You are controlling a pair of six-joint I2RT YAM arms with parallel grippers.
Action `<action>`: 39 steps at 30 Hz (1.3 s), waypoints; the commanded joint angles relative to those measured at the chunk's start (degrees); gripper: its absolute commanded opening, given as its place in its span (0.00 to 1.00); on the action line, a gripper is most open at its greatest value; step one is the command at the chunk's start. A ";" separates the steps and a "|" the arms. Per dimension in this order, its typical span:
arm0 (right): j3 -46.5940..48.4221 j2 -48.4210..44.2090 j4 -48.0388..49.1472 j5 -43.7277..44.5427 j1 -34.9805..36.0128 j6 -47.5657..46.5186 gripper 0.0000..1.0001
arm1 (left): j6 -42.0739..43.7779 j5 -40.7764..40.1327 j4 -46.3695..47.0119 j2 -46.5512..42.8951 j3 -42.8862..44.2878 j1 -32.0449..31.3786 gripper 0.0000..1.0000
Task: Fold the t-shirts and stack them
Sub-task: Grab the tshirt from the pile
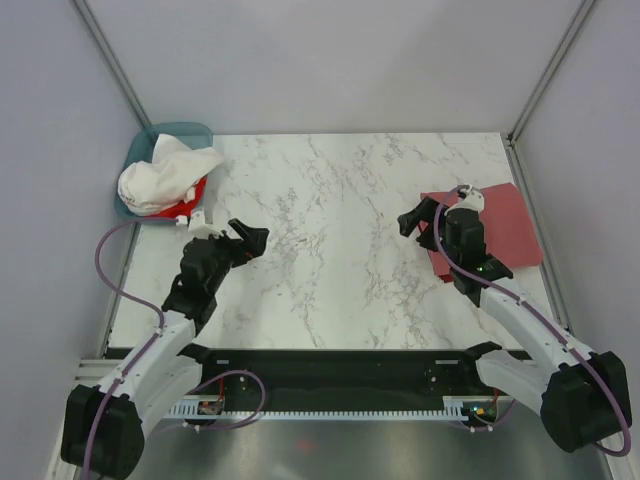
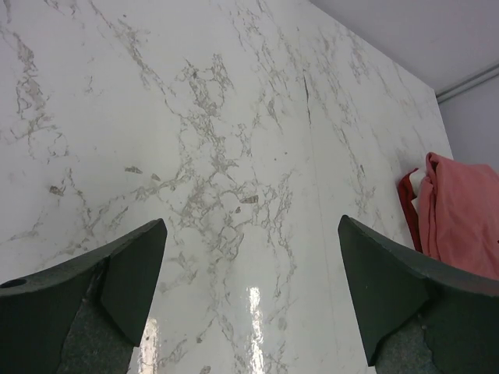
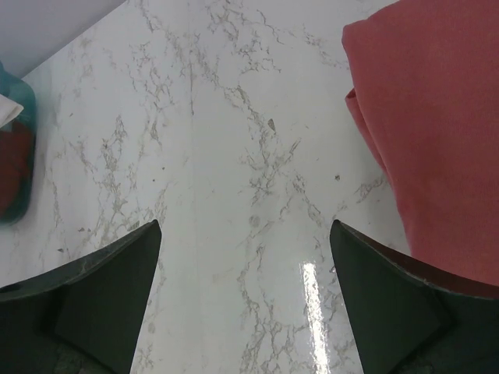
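A translucent teal tub is sitting at the far left corner of the white marble table, which is lying between pale grey walls.

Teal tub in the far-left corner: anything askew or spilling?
Yes. The white t-shirt is heaped crumpled in the teal tub, bulging over its rim, a bright red t-shirt poking out beneath.

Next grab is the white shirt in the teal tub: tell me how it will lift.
The white t-shirt lies in a crumpled heap, so it will probably hang limp and unfurl. It spills over the teal tub rim, so it may drag there. The bright red shirt beneath might come along.
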 commanded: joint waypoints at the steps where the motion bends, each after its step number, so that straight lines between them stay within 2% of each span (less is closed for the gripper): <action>1: -1.11 -1.63 2.56 2.26 -0.13 0.57 0.98 | 1.46 -1.83 0.99 -1.78 0.31 0.13 1.00; 4: -1.56 -3.04 2.91 2.18 -0.13 -0.31 0.98 | -0.02 -7.37 -3.03 -0.47 2.93 0.21 1.00; 8: -1.99 -3.65 4.04 -1.68 -0.13 0.39 0.98 | -4.07 -8.87 -9.97 6.03 11.11 1.62 0.97; 11: -4.28 -3.57 6.94 -3.53 -0.13 2.14 0.98 | -8.11 -13.00 -14.99 12.79 19.54 4.25 0.95; 14: -4.37 -2.95 7.39 -4.58 -0.13 2.24 0.98 | -11.80 -14.84 -21.67 20.61 27.98 10.56 0.92; 17: -4.37 -3.13 7.48 -5.72 -0.05 2.59 0.98 | -11.72 -18.53 -25.55 27.63 36.33 13.04 0.89; 21: -5.07 -3.83 8.97 -7.14 -0.13 3.20 0.98 | -5.41 -25.89 -30.02 36.33 49.32 15.33 0.86; 23: -5.07 -4.18 9.06 -7.13 -0.13 3.12 0.98 | -3.56 -28.72 -31.01 39.42 53.03 15.42 0.86; 27: -4.90 -4.80 9.06 -9.50 -0.05 3.29 0.98 | -0.56 -29.00 -32.76 46.80 60.06 19.02 0.86; 36: -5.25 -6.12 10.20 -12.40 -0.05 4.34 0.98 | 1.29 -27.87 -33.64 61.04 69.29 23.41 0.87; 39: -5.34 -6.38 10.47 -12.85 -0.13 4.17 0.98 | -0.38 -22.24 -33.82 67.73 73.42 25.00 0.78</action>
